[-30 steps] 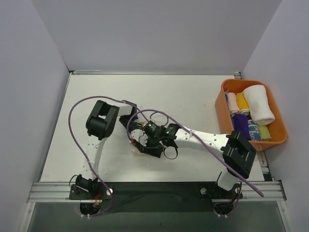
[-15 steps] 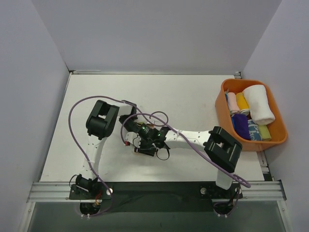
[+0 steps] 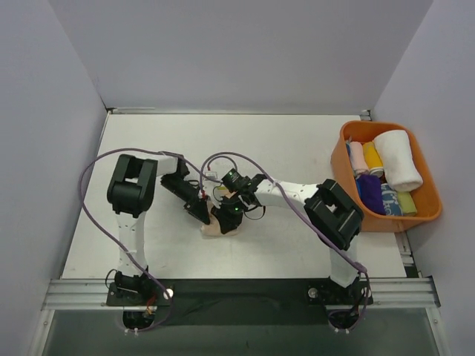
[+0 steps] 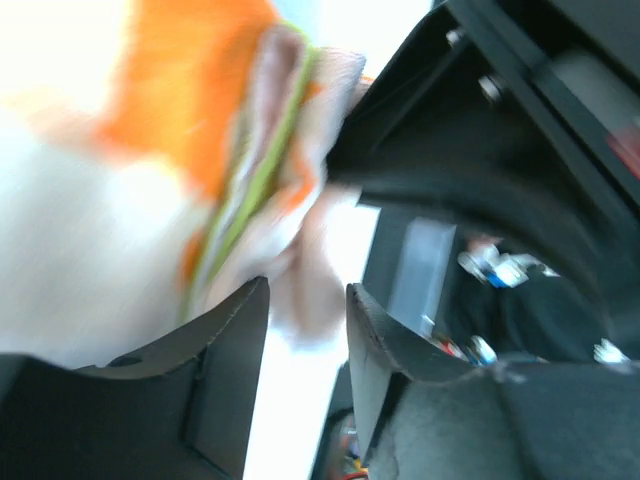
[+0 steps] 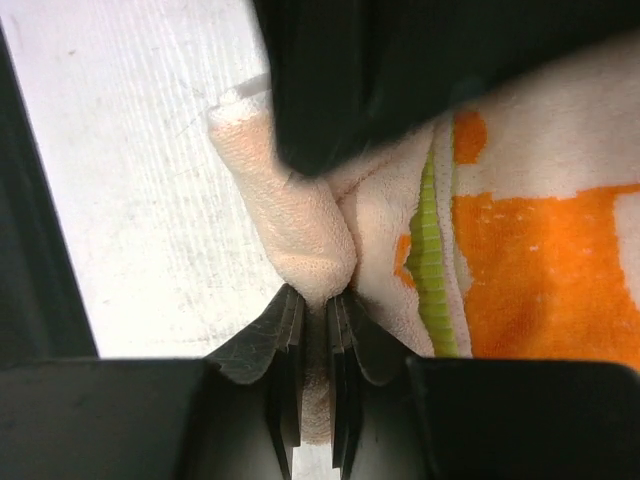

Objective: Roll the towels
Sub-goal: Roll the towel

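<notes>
Right wrist: right gripper [image 5: 318, 298] clamped on cream towel [image 5: 500, 160] fold, orange blotches, green stripe.

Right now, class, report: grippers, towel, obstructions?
Right gripper shut on cream-orange towel fold. Left gripper at same towel, grip unclear. Grippers crowd each other.

No text, label, brand, number or sign is legible in any of the three views. The pale marks on the blue rolled cloth towel [image 3: 391, 200] in the orange plastic bin [image 3: 338, 169] are too small to read.
</notes>
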Controlling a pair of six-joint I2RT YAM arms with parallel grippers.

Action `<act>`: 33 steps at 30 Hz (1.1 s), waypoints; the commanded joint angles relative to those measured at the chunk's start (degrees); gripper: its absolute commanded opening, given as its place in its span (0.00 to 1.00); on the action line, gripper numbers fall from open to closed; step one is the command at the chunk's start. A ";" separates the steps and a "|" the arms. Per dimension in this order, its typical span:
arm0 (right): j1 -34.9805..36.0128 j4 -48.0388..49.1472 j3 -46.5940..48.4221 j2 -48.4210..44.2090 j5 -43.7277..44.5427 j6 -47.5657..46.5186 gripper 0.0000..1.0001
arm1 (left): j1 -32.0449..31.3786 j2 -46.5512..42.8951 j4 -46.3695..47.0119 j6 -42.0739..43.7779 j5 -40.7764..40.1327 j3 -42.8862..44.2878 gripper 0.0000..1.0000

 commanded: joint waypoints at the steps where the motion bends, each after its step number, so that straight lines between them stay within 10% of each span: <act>1: -0.99 -11.10 0.69 3.16 -7.14 2.01 0.00 | 8.53 -6.64 9.85 2.41 -3.32 -0.74 0.49; 14: -7.06 -19.98 11.58 17.21 -21.64 4.83 0.00 | 31.68 -40.81 25.03 3.47 -2.85 -20.03 0.58; 22: -8.38 -25.25 17.12 23.99 -24.29 5.88 0.00 | 1.95 -70.97 46.47 2.85 -24.03 -38.52 0.72; 33: -11.54 -29.65 21.69 28.74 -26.92 6.94 0.00 | -27.29 -62.84 51.59 8.47 -42.15 -41.78 0.73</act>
